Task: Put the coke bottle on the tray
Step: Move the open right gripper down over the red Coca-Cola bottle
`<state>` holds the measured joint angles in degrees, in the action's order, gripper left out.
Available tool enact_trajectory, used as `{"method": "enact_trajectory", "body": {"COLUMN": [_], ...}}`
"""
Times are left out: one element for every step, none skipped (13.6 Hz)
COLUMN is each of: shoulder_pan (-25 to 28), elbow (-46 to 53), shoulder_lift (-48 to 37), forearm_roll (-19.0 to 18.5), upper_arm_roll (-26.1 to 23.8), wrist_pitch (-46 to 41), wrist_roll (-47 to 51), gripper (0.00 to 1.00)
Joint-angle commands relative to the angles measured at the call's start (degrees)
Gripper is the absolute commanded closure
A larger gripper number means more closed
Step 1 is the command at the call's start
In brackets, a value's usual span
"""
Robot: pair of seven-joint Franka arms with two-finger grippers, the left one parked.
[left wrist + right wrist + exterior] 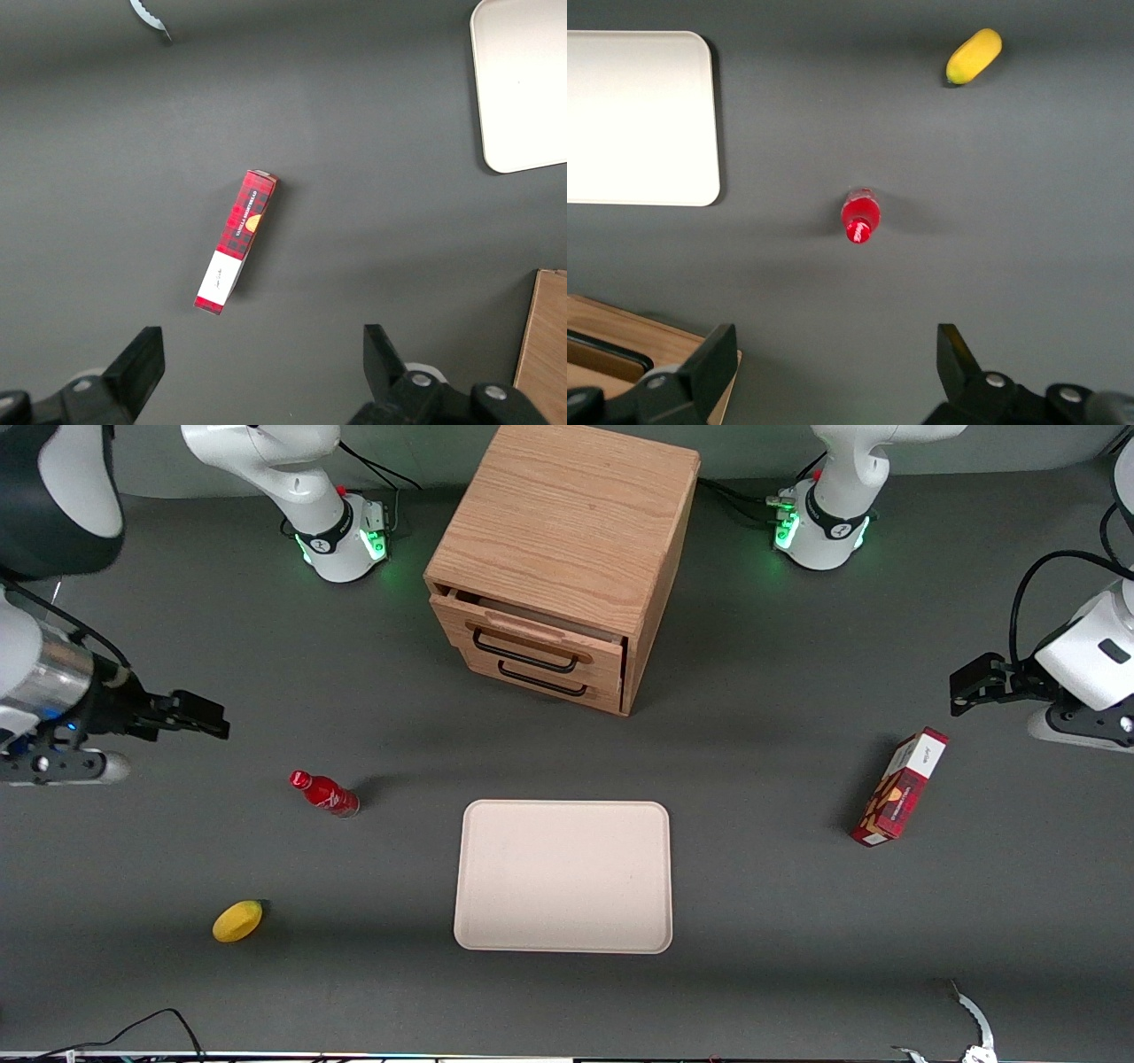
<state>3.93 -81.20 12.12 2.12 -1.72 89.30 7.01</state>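
Coke bottle (324, 794) apparently stands upright, untouched beside the bare tray (563, 875); the gripper (209, 722) hovers spread, empty.

A red coke bottle (324, 794) with red cap, a pale beige tray (563, 876) and a yellow fruit (237, 920) lie on dark grey table (762, 921). The gripper (202, 718), black, hovers above it; the carton (900, 786) is red plaid

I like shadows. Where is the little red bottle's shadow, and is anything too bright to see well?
Front view: the coke bottle casts a soft shadow toward the cabinet. Right wrist view: the tray glares nearly white; the open gripper hangs above the bottle.
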Motion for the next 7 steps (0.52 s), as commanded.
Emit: {"method": "enact_trajectory", "body": {"shoulder_pan": [0.2, 0.1, 0.0, -0.1, -0.2, -0.2, -0.2], "elbow": [-3.7, -6.1, -8.3, -10.5, -12.9, -15.5, -18.1], "shoulder_lift": [0.0, -0.5, -1.4, -2.1, -2.8, -3.6, -4.3], "forearm_roll": [0.3, 0.3, 0.3, 0.3, 0.3, 0.3, 0.2], "upper_arm_roll": [-0.3, -0.3, -0.3, -0.3, -0.3, -0.3, -0.3], "wrist_pitch": [4.6, 6.5, 8.0, 9.8, 11.9, 14.4, 17.0], "wrist_roll": [1.7, 1.5, 1.3, 1.1, 1.0, 1.0, 1.0], "gripper": [0.0, 0.0, 0.0, 0.01, 0.01, 0.01, 0.01]}}
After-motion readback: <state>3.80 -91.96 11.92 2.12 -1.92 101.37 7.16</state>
